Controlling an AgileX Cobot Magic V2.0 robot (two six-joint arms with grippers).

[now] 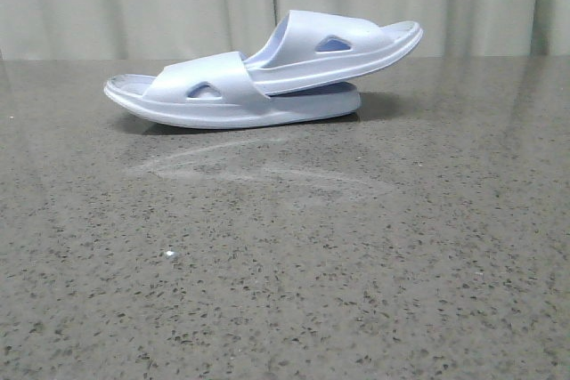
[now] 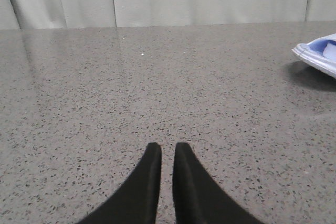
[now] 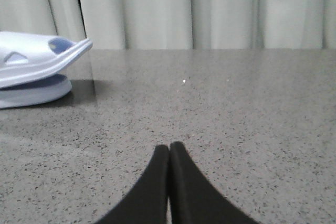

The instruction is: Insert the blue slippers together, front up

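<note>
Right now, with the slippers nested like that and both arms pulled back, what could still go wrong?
1. The upper slipper is pushed under the strap of the lower slipper and sits tilted, its far end overhanging in the air. It may spring back or slide out.

2. The left gripper and right gripper hover low over the table, nearly closed and holding nothing. A low sweep towards the pair could knock it apart.
</note>
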